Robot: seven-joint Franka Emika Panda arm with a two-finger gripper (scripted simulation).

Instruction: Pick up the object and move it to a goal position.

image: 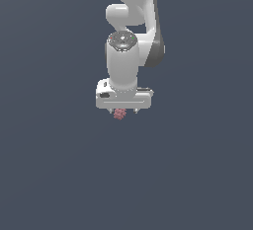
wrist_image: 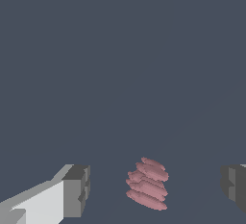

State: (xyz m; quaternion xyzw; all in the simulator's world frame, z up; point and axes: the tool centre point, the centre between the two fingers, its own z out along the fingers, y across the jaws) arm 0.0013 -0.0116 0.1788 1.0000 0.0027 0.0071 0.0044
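The object (image: 119,113) is a tiny pinkish-red knobbly lump on the flat grey floor, showing just under the white gripper (image: 124,109) in the exterior view. In the wrist view the object (wrist_image: 147,183) lies between the two fingers, one finger (wrist_image: 76,191) on one side and the other fingertip (wrist_image: 235,185) at the frame's edge. The jaws stand wide apart with clear gaps to the lump on both sides. The gripper is open and holds nothing. The fingertips are mostly hidden by the hand in the exterior view.
The white arm (image: 132,21) rises straight above the gripper toward the top of the exterior view. A plain dark grey floor (image: 59,174) fills the scene. No goal marker shows.
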